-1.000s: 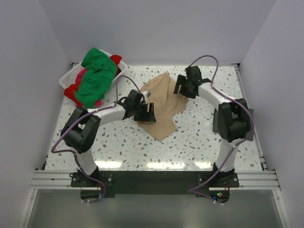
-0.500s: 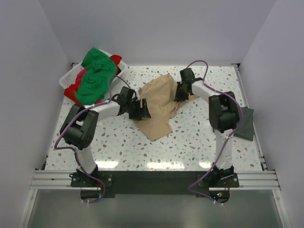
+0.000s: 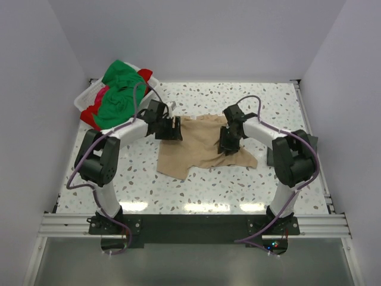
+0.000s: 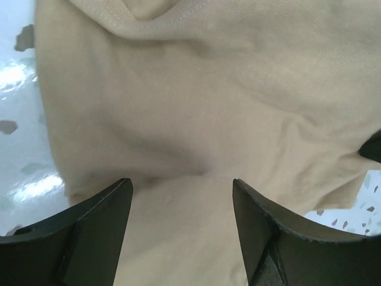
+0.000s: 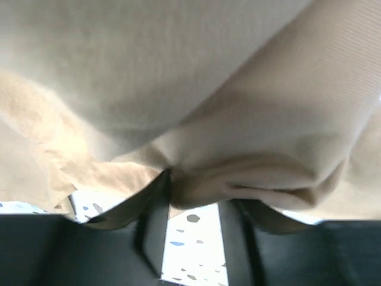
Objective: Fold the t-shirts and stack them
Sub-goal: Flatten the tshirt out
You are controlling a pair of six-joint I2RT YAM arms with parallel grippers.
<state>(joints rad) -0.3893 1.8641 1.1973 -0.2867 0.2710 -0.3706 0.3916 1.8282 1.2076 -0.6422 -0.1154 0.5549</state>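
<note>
The white plastic basket (image 3: 83,98) holds a heap of cloth: a bright green t-shirt (image 3: 122,89) on top, a red t-shirt (image 3: 89,115) spilling over the near rim, and a pink t-shirt (image 3: 102,95) peeking out between them. Right of the basket, on the speckled white table (image 3: 149,179), the tan cloth t-shirt (image 3: 199,149) lies partly spread. The left gripper (image 3: 174,128) sits on the shirt's edge nearer the basket, jaws wide apart over the cloth, pinching nothing. The right gripper (image 3: 228,143), farther from the basket, is part open at a bunched fold of the tan shirt
</note>
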